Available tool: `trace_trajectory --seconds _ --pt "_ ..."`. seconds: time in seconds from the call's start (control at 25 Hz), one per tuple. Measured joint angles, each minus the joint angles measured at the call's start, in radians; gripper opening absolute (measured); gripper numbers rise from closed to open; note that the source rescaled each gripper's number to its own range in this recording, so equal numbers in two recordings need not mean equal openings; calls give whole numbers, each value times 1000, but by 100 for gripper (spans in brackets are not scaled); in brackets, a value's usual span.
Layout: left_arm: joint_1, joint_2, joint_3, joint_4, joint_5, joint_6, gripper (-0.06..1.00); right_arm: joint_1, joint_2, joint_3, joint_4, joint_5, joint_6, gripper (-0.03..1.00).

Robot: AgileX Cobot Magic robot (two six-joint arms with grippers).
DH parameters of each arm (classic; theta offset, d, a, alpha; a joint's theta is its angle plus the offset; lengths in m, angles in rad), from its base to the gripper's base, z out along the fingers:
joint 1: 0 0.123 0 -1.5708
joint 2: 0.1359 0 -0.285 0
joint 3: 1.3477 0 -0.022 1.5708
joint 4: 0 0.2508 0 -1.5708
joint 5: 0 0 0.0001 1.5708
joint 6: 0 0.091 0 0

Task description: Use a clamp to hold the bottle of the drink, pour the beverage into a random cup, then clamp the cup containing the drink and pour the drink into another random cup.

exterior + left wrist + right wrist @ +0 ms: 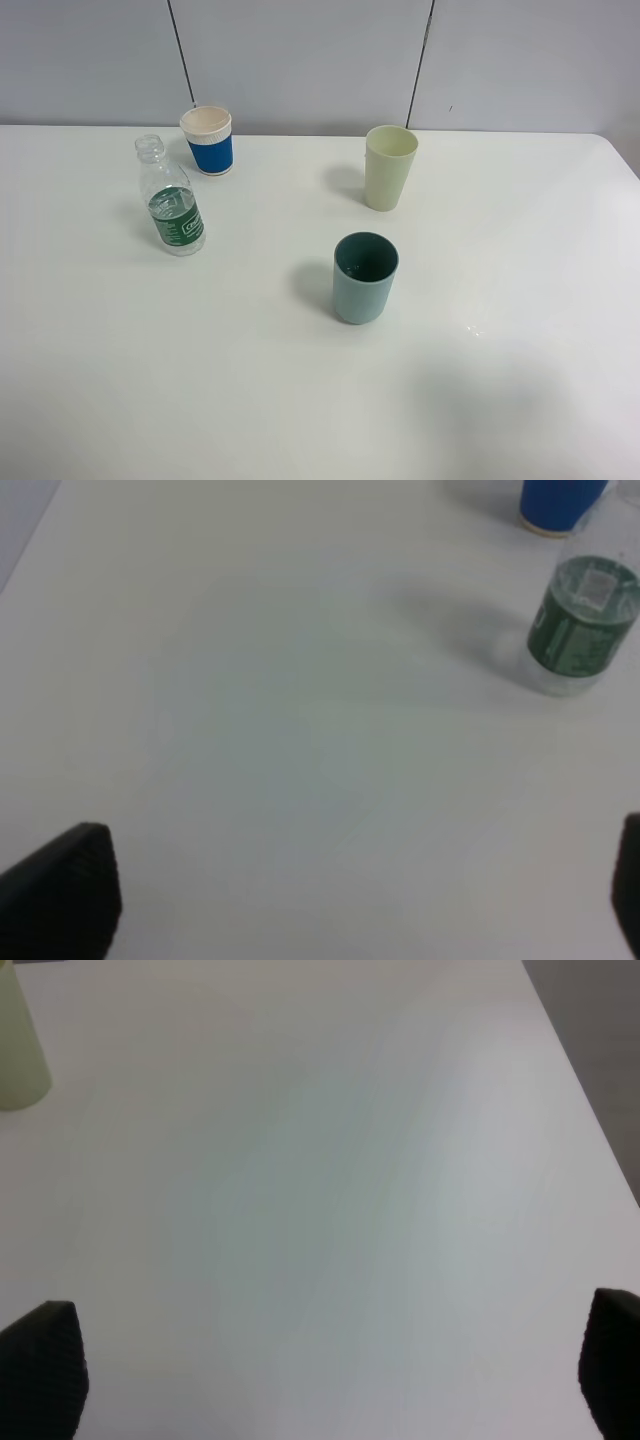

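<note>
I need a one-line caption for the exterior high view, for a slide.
Uncapped clear plastic bottle with green label, blue-and-white paper cup, tall pale yellow-green tumbler and short teal tumbler standing apart on a white table.

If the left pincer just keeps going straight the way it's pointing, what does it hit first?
Probably nothing but bare table. The left pincer stands open, and the bottle and blue paper cup lie off to one side of its line, though depth is hard to judge.

One bottle [172, 205] with a green label. Three cups: one blue and white paper cup [209, 141], one tall pale yellow-green cup [389, 167], one short teal cup [364, 277]. One white table [520, 300] under all.
</note>
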Motion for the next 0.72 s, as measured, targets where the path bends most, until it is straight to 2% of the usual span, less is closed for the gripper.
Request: trace_trajectory --seconds 0.72 --pt "0 0 0 0 0 0 100 -2 0 0 0 0 0 100"
